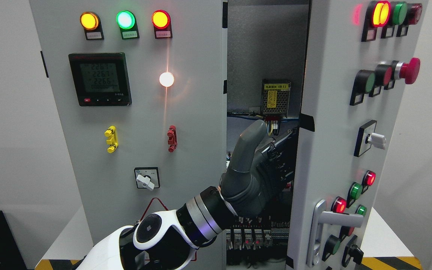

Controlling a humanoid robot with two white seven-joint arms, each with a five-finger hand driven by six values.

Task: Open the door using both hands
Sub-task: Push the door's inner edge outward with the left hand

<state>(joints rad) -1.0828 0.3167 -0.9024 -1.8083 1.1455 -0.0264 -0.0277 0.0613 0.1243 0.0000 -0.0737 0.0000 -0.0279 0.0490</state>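
The grey cabinet's right door (pixel 330 123) stands swung partly outward, leaving a wide dark gap onto the interior (pixel 266 52). Its silver lever handle (pixel 326 221) sits low on the door face. My left hand (pixel 276 161) reaches up from the lower left into that gap, thumb (pixel 251 138) pointing up. Its dark fingers (pixel 281 157) are stretched against the inner edge of the right door, with their tips hidden behind it. The left door (pixel 144 123) is closed flat. My right arm does not show.
The left door carries lit lamps (pixel 125 19), a meter (pixel 100 78) and a rotary switch (pixel 146 179). Buttons and a red mushroom stop (pixel 409 70) stick out of the right door. Inside are a meshed power supply (pixel 275 98) and rows of breakers (pixel 251 237).
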